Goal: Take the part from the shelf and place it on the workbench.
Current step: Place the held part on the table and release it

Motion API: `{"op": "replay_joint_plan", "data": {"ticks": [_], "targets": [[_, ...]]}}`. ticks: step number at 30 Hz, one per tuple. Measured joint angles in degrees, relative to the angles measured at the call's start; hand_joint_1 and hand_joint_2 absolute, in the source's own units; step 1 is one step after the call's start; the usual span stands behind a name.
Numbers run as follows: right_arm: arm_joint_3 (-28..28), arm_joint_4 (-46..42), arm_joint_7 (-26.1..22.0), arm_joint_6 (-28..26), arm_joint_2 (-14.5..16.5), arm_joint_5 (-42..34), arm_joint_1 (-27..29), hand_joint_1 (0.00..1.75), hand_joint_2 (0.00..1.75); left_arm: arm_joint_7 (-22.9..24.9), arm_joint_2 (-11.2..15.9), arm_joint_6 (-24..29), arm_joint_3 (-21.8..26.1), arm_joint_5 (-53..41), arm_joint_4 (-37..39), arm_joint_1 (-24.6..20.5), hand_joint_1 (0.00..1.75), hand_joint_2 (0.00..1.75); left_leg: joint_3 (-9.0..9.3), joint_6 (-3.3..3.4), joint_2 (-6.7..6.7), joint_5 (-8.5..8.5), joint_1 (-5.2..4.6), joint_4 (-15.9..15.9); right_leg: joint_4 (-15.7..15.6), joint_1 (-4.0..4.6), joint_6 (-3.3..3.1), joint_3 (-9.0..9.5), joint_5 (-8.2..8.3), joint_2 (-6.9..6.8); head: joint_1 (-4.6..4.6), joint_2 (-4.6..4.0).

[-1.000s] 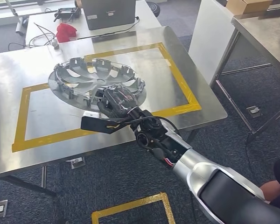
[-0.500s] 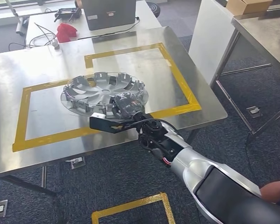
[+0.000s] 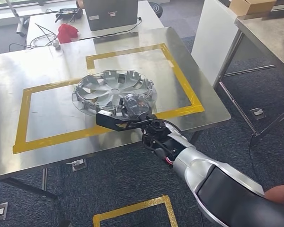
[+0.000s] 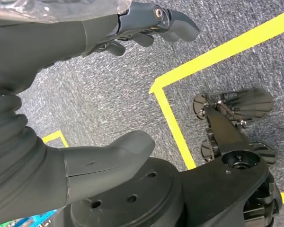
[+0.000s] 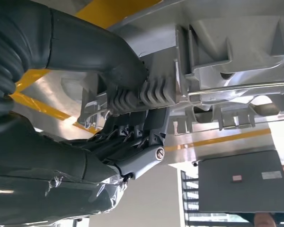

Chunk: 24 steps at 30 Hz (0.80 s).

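Note:
The part is a silver wheel cover [image 3: 110,90], inner side up, held low over the steel workbench [image 3: 44,61] inside its yellow tape frame [image 3: 183,85]. I cannot tell whether it touches the surface. My right hand [image 3: 133,106] grips its near rim, with the arm reaching in from the lower right. The right wrist view shows the thumb [image 5: 97,52] pressed on the ribbed rim of the wheel cover [image 5: 233,52], fingers curled beneath. My left hand [image 4: 44,47] hangs over the carpet with fingers apart, holding nothing.
On a white table behind the bench stand a dark laptop [image 3: 110,12], a red cloth [image 3: 66,32] and cables. A white panel [image 3: 219,33] and another steel table [image 3: 269,33] stand to the right. A person's arm [image 3: 279,191] is at the lower right.
My right hand has carried the wheel cover to the right and nearer to me across the bench, and the cover has levelled out from its earlier tilt.

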Motion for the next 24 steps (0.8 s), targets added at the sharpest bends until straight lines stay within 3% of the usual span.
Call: {"op": "replay_joint_plan", "data": {"ticks": [24], "targets": [[0.15, 4.55, 1.86, -1.51, 0.0, -2.16, -0.52, 1.75, 1.75, 0.31, -0.03, 0.0, -0.72, -0.01, 0.0, 0.01, 0.0, 1.75, 0.01, 0.0, 0.0, 0.0, 0.0, 0.02, 0.0, 0.0, 0.0, 0.02, 0.01, 0.0, 0.0, 0.0]]}}
